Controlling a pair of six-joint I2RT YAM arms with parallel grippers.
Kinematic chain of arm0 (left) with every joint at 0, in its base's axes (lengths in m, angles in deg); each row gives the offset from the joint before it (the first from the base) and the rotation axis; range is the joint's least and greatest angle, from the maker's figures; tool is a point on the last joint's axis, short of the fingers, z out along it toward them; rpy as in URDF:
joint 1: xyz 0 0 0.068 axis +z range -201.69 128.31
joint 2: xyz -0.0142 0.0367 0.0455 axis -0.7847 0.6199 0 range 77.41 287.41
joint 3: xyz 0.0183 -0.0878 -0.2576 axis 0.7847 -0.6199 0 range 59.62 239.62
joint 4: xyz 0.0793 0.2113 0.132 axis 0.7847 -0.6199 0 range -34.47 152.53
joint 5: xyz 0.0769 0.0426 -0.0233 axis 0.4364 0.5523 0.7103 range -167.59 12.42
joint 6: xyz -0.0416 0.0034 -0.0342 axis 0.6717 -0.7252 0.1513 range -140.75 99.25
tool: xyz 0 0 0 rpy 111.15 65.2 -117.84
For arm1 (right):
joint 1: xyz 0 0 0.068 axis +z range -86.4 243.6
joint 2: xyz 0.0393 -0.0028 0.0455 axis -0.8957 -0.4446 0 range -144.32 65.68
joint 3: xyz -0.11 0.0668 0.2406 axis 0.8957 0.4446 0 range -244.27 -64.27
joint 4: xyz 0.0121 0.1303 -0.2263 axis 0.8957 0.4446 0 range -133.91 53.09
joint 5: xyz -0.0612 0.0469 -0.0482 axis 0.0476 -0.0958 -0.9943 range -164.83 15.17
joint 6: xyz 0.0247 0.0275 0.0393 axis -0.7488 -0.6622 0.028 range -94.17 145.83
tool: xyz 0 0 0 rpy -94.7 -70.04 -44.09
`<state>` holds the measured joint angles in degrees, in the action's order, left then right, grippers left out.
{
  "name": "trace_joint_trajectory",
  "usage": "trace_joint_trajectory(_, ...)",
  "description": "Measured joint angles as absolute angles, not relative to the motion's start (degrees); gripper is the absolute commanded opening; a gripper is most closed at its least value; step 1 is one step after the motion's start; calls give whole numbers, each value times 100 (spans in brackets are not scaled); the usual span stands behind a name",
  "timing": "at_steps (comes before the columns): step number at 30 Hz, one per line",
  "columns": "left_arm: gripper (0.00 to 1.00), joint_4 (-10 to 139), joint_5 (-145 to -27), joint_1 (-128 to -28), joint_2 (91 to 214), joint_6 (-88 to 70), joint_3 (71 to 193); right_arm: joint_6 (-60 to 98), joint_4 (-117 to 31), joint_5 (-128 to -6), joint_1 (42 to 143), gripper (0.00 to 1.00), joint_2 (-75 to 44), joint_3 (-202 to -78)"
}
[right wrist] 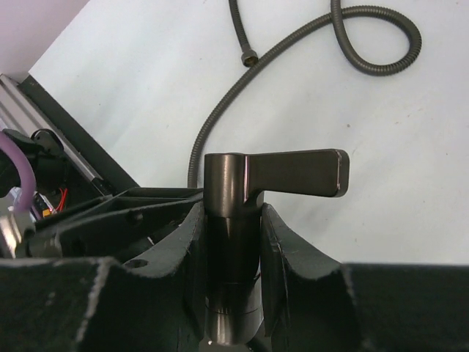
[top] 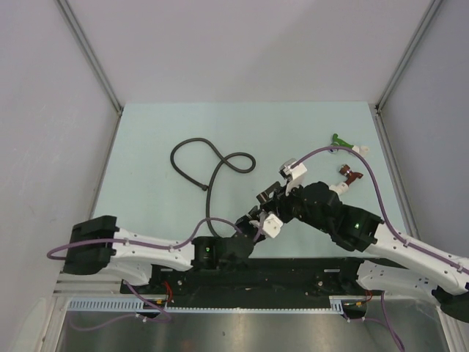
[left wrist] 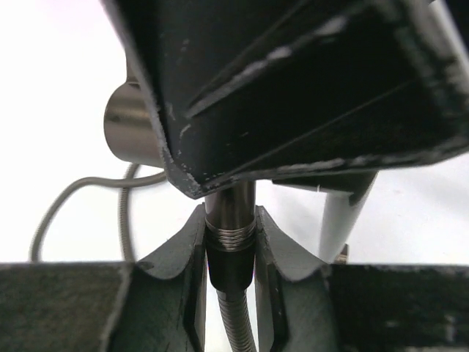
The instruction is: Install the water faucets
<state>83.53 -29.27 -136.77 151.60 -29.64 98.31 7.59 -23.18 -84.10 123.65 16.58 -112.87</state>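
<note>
The faucet (right wrist: pixel 231 220) is glossy dark grey-brown metal. The flexible hose (left wrist: pixel 234 319) is dark grey, finely ribbed. The table (top: pixel 146 132) is plain pale mint green. The green fitting (top: pixel 339 139) and the dark-red fitting (top: pixel 350 176) both have white ends.

No writing, label, brand mark or number can be read in any view. The faucet (right wrist: pixel 233 220) and the flexible hose (left wrist: pixel 236 323) show plain metal, with nothing legible on them.

The hose (top: pixel 196 140) lies on the table (top: pixel 146 125) behind the faucet (right wrist: pixel 231 220), the fittings (top: pixel 350 176) farther right.
</note>
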Motion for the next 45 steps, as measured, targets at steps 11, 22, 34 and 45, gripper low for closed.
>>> trace_joint_trajectory(11,41,10154,-1119,-14101,16329,-4721,10004,599,-2272,-8627,12365,0,1706,-11287)
trace_joint_trajectory(22,80,9823,-2243,-14040,15024,-3827,9864,855,-2054,-8629,12273,0,2184,-11282)
trace_joint_trajectory(34,87,8912,-6463,-12204,12966,-2039,9016,1355,-1864,-8030,11884,0,2602,-11282)
trace_joint_trajectory(45,84,8978,-10079,-10818,13081,-868,8854,1683,-1892,-7134,11884,0,2589,-11282)
